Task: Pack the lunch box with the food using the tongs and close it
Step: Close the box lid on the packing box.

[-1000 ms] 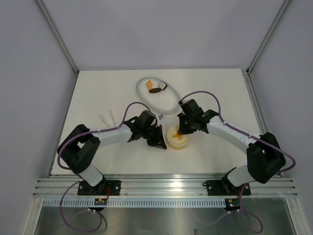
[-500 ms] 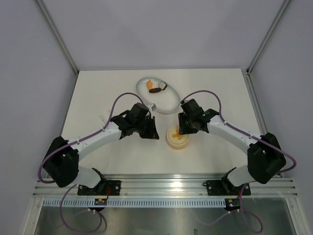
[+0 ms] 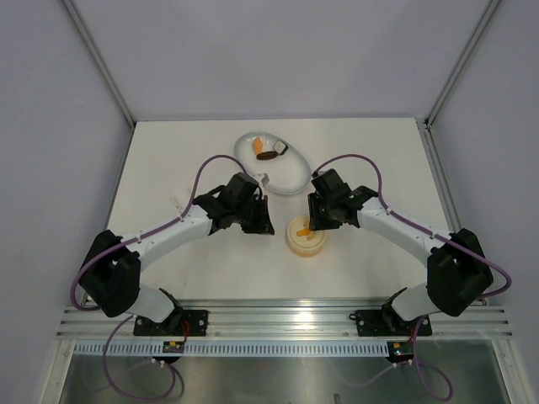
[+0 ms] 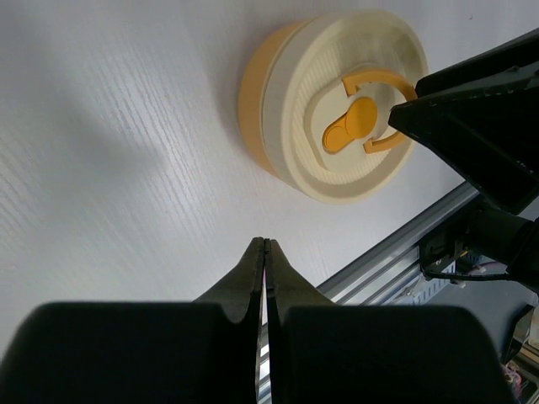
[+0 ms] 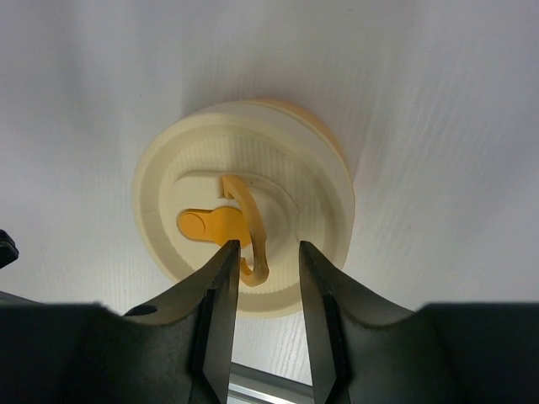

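Lunch box (image 5: 290, 181), round and of ribbed cream plastic, is seen lidded on the table (image 3: 168, 151). Right gripper (image 5: 267, 246) fingers are parted astride its orange loop (image 5: 255, 231). Left gripper (image 4: 265, 246), pressed shut, has been drawn back leftward.

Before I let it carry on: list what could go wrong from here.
Food lies in the white dish while the lid sits on the tub: it may end up packed short. The right gripper stands open astride the lid's orange loop; rising could snag it and drag the tub, which nothing holds.
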Robot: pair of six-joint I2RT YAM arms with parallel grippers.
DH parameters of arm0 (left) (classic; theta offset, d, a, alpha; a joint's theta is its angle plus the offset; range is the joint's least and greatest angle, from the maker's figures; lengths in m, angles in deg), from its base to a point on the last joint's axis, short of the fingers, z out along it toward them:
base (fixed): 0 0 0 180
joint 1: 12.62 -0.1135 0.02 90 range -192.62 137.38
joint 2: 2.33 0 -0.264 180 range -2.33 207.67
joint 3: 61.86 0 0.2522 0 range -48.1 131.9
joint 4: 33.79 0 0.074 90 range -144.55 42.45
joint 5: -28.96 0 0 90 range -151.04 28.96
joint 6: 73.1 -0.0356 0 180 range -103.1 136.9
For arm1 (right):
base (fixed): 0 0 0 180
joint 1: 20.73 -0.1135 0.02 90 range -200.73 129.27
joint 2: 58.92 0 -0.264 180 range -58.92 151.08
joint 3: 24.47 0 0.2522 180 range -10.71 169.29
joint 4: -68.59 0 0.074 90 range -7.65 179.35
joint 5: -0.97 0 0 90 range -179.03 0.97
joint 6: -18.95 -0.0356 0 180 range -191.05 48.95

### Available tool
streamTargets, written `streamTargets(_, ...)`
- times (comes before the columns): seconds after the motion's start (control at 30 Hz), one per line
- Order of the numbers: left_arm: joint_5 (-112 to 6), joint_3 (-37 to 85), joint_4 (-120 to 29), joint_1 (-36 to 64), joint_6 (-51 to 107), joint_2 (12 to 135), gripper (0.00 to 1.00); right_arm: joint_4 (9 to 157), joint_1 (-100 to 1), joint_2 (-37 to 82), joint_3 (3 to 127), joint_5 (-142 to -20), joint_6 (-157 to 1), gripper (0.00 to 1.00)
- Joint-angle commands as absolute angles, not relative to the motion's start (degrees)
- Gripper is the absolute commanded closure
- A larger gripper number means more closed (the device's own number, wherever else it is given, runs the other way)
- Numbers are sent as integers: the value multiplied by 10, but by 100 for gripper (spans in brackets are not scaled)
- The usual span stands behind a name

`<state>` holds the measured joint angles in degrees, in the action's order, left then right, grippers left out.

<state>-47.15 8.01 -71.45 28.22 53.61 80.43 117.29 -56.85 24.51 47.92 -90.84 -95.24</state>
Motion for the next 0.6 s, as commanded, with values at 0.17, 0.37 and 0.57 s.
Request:
streamTargets(0.17,-474,89,-689,264,548,809,100,1140,-580,276,495,-907,-971,72)
streamTargets(0.37,-471,74,-679,253,553,808,100,1153,-598,291,513,-952,-972,74)
streamTargets(0.57,-468,68,-677,249,551,811,100,1167,-622,311,528,-1000,-979,79)
